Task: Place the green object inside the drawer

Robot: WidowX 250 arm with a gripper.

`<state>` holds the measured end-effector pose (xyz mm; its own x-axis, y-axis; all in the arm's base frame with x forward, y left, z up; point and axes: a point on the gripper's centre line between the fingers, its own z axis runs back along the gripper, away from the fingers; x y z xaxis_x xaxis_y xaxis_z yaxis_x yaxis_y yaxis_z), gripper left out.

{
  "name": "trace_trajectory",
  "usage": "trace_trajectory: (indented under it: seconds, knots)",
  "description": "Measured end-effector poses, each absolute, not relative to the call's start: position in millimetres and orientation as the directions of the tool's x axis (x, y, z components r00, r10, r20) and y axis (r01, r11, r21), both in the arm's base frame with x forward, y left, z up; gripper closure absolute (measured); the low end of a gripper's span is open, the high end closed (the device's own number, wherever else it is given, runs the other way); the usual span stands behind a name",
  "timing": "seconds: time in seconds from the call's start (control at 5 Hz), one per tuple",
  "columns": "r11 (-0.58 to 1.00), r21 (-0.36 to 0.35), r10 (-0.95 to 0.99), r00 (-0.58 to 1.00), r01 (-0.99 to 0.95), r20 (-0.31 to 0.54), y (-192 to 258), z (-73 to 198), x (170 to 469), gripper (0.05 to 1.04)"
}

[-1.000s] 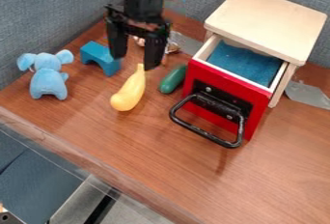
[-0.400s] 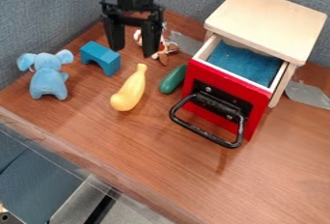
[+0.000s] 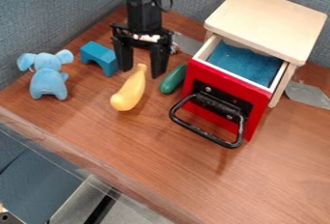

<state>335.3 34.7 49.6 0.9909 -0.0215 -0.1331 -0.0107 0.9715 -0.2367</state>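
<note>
Hand (image 3: 141,72) spread wide left of the drawer (image 3: 222,79), likely to straddle the green object (image 3: 172,78) beside it; drawer open for stowing.

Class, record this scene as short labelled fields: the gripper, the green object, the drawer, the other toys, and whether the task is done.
Gripper: black gripper, fingers apart, above the table near the yellow toy's narrow end
Green object: green toy, on the table beside the drawer
Drawer: red-fronted drawer, pulled open
Other toys: yellow toy, blue arch block, blue elephant
Task done: no
</note>
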Motion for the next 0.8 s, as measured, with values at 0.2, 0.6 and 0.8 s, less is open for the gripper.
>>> trace_trajectory:
  seconds: [0.2, 0.6, 0.8]
  knots:
    - [0.97, -0.241, -0.022, 0.991, -0.01, -0.13, 30, 47, 347, 0.082]
    - [0.971, -0.24, -0.014, 0.992, -0.017, -0.128, 28, 43, 355, 0.082]
    - [0.969, -0.244, -0.007, 0.991, -0.026, -0.133, 27, 37, 358, 0.082]
